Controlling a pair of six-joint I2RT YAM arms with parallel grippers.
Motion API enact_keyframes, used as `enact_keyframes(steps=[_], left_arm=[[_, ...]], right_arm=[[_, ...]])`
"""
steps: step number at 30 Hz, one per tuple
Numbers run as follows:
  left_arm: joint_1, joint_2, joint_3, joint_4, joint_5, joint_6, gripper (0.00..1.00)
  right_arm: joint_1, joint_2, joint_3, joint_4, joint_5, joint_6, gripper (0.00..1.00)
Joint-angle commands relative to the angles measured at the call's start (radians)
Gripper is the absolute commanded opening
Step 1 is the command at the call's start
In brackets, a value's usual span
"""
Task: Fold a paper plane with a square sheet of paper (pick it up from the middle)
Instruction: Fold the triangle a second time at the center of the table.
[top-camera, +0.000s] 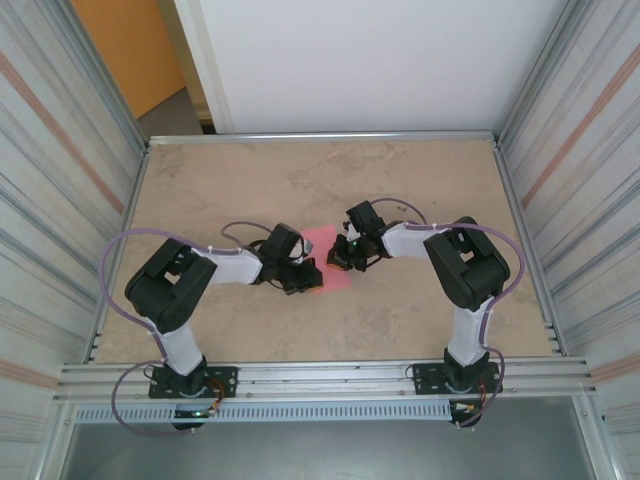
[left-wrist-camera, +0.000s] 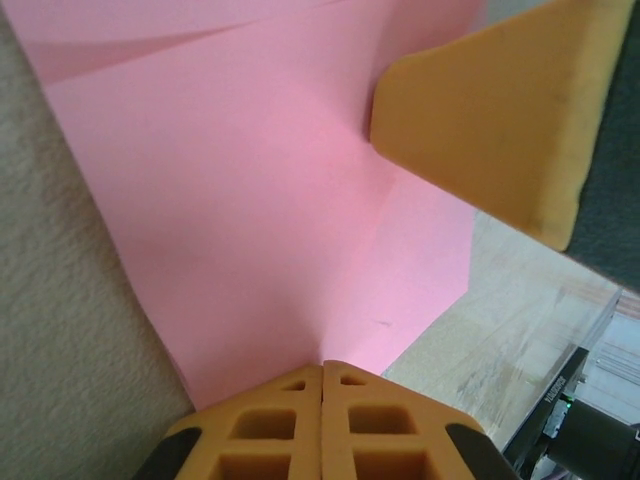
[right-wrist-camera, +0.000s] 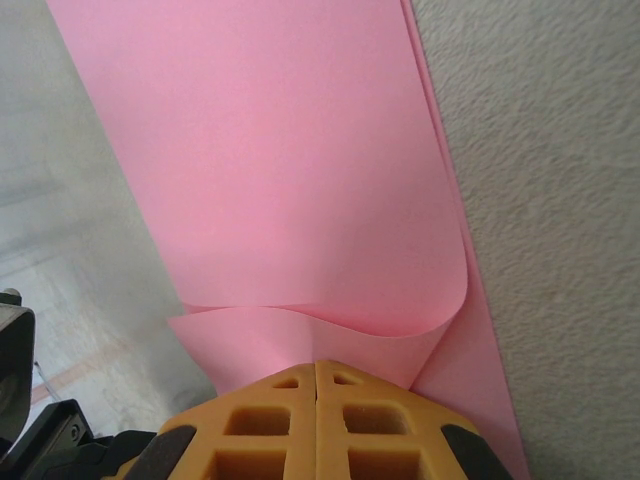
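Paper first: you have one square sheet of paper (top-camera: 327, 262), creased, mid-table between your two grippers. Your left gripper (left-wrist-camera: 322, 368) is pressed together, pinching its left edge; your right gripper (right-wrist-camera: 316, 366) pinches the curled-up right edge. Bare table (top-camera: 300, 180) lies open far and near; metal walls (top-camera: 60, 150) close both sides.

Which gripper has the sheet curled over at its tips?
The right gripper: the pink sheet rolls over in a soft curl there. At the left gripper it only shows flat creases.
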Motion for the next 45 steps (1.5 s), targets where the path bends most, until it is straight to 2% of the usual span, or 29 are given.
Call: enact_keyframes(steps=[1,8,14,24,35,41,45], left_arm=[[0.002,0.006,-0.092,-0.067,-0.016,0.012,0.08],[0.005,-0.12,-0.199,-0.009,-0.01,-0.021,0.1],[0.012,-0.262,-0.135,-0.037,-0.053,-0.011,0.12],[0.016,-0.113,-0.025,0.005,-0.049,-0.059,0.08],[0.016,-0.044,-0.028,-0.108,-0.097,-0.057,0.03],[0.016,-0.023,-0.028,-0.151,-0.107,-0.05,0.0],[0.015,-0.021,-0.026,-0.162,-0.107,-0.041,0.0]], right_arm=[[-0.006,0.092,-0.057,-0.129,0.117,0.002,0.06],[-0.009,0.09,-0.061,-0.131,0.118,-0.001,0.06],[-0.008,0.088,-0.056,-0.126,0.114,-0.002,0.06],[-0.008,0.088,-0.05,-0.12,0.108,-0.001,0.06],[-0.01,0.054,0.008,-0.121,0.076,-0.031,0.07],[-0.006,-0.049,0.108,-0.141,0.025,-0.134,0.14],[0.013,-0.095,0.113,-0.161,0.026,-0.194,0.19]])
